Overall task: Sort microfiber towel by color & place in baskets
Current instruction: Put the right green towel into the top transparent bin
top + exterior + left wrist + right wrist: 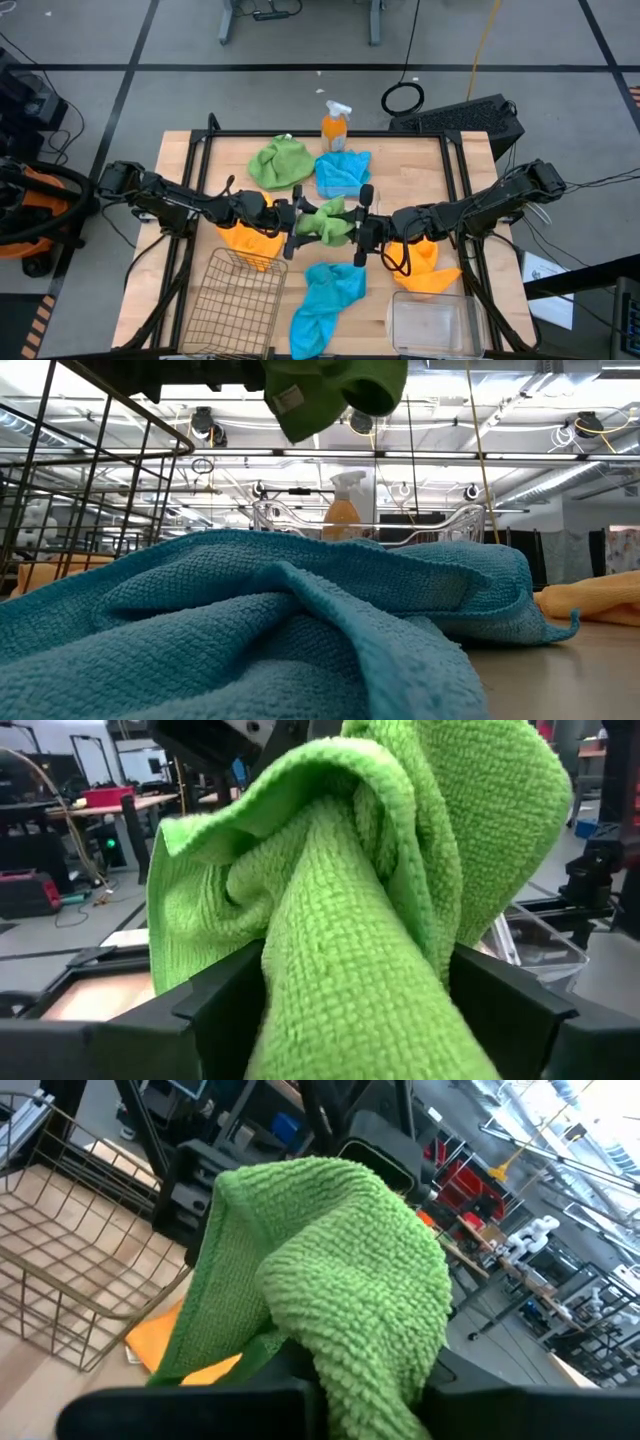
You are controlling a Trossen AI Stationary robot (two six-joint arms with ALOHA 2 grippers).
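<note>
A bright green towel [325,220] hangs bunched in the air over the table's middle, between my two grippers. My left gripper [297,218] comes at it from the left and is still open around it; my right gripper [358,230] comes from the right and is shut on it. In the low view the towel [335,390] is well above the table. A second green towel [280,162] and a blue towel [343,172] lie at the far side. Another blue towel [325,300] lies near the front. Orange towels [250,242] [428,268] lie under each arm. My left gripper has a thick bunched fold of the green towel's left end [350,1000] between its two open fingers [215,1000], coming level from the table's left. The cloth fills the gap and rises beyond the fingers, clear of the table. My right gripper pinches the towel's right end [370,1370], several gathered layers, level from the table's right. The towel bulges out past the fingers, lifted clear.
A wire basket [235,310] stands at the front left and a clear plastic basket [435,325] at the front right. An orange spray bottle [335,125] stands at the far edge. Dark rails [195,170] run along the table's sides.
</note>
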